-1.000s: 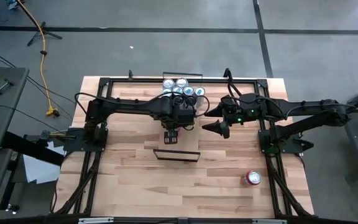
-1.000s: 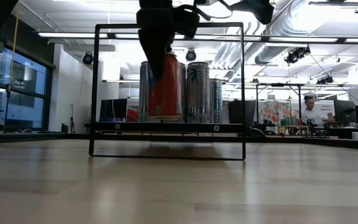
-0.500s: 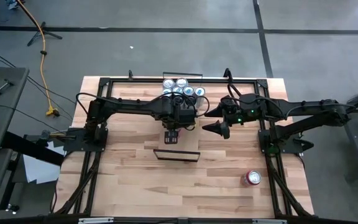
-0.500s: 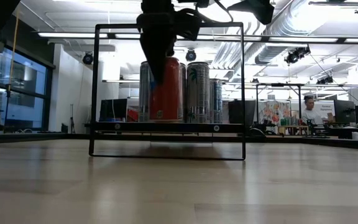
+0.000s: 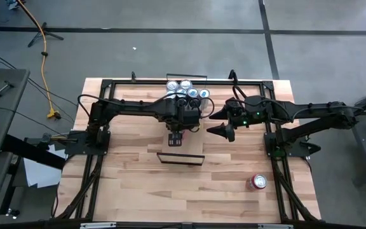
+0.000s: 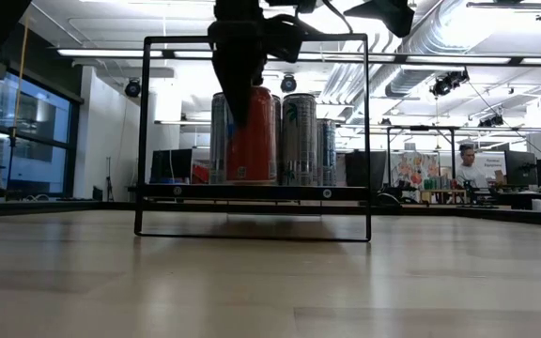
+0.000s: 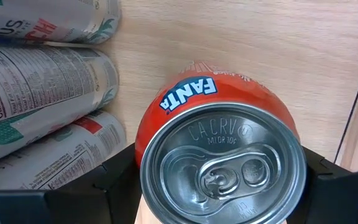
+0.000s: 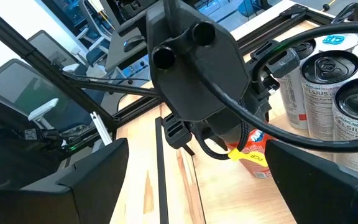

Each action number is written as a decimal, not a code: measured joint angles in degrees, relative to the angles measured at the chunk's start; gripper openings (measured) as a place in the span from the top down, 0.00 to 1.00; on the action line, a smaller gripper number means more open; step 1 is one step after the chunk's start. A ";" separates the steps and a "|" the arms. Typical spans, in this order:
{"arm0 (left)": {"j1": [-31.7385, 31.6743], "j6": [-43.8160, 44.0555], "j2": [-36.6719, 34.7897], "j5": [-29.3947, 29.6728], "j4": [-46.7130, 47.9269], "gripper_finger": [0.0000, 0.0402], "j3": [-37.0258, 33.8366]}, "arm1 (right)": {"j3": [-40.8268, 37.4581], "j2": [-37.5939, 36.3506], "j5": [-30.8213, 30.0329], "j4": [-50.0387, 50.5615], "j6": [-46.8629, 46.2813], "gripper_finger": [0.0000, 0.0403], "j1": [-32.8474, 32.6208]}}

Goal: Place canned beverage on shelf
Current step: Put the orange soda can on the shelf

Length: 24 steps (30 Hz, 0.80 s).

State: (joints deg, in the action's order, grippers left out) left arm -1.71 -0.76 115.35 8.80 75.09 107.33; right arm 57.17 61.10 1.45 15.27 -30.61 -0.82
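Observation:
An orange Fanta can (image 6: 252,136) stands upright on the shelf (image 5: 194,143), a narrow light-wood plank with a black frame (image 6: 252,39) at its near end. My left gripper (image 6: 242,89) comes down on the can from above and is shut on it; in the left wrist view the can's silver top (image 7: 222,168) fills the gap between the fingers. My right gripper (image 5: 225,132) hovers open to the right of the shelf, touching nothing. Several silver cans (image 5: 186,89) stand at the shelf's far end. My left gripper pinches the can's upper side wall (image 7: 160,124), just under the rim, between its two fingers (image 7: 114,180). The fingers point down from above, one on each side. The can stays upright, its base (image 6: 250,178) level with the shelf board.
A red can (image 5: 258,182) stands alone on the table near the right front. The silver cans (image 7: 42,106) stand close behind the orange one. Black frame rails (image 5: 107,83) run along the table's edges. A person sits far off in the room (image 6: 466,164).

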 joint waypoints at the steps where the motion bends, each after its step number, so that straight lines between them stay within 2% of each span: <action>1: -0.14 -0.11 0.00 -0.05 0.00 0.38 0.00 | 0.00 0.00 0.00 0.00 0.00 0.10 0.00; 14: -0.16 -0.10 -0.17 -0.05 -0.02 0.21 0.02 | 0.00 0.00 0.00 0.00 0.02 0.10 0.00; 24: -0.16 0.05 -1.36 -2.85 1.05 0.17 0.02 | 0.00 0.00 -0.02 0.02 0.68 0.10 0.00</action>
State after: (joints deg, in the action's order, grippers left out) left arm -1.87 -0.71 113.99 5.96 76.14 107.35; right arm 57.17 61.10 1.43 15.29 -29.93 -0.82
